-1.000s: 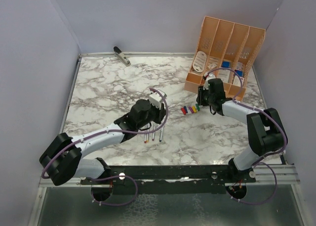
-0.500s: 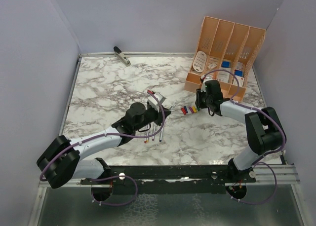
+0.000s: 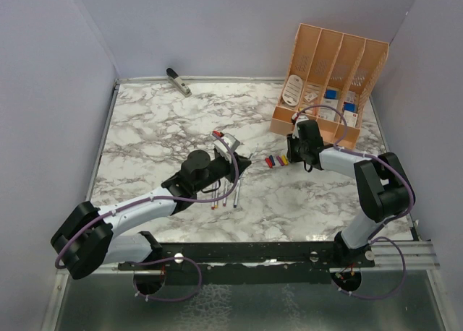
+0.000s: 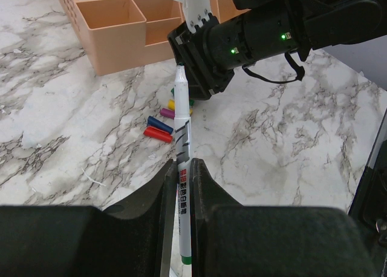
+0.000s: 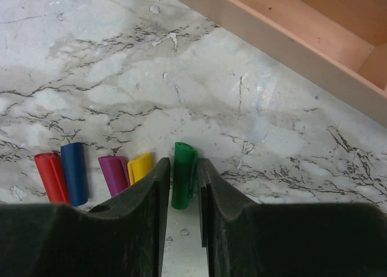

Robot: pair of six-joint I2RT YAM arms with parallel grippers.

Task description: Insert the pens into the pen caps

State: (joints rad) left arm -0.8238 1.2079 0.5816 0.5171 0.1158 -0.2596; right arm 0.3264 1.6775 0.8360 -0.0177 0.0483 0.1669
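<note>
Fingers of the right end effector (image 5: pixel 182 163) stand on either side of the green cap (image 5: pixel 181 186), which lies on the worktop (image 5: pixel 91 77). They are drawn in narrow but not tight: a sliver of marble shows between one finger and the cap. The left end effector (image 4: pixel 181 165) is clamped on a pen (image 4: pixel 183 132) part-way along its barrel and holds it off the worktop. The free end reaches toward the other arm's wrist and the caps below.

By the look of it the cap is tiny, light, hard plastic with smooth round sides, so it will likely roll or squirt out of an off-centre pinch. The best hold is square across its sides and towards the closed end, leaving the mouth free. The pen is a thin, stiff, slick barrel of little weight. Gripped where it is, it may pivot or slide back once its end is pressed into a cap.

The yellow cap (image 5: pixel 140 167) lies just beside the green one, with one finger coming down between them, so it is the likeliest thing to be knocked. The purple cap (image 5: pixel 113 174), blue cap (image 5: pixel 75 171) and red cap (image 5: pixel 51 177) follow in the same row. The orange organiser (image 5: pixel 302 41) stands near behind, limiting room on that side. The remaining pens (image 3: pixel 226 195) lie by the left arm, well apart from the caps. A stapler-like object (image 3: pixel 178 81) sits far off at the back edge.
</note>
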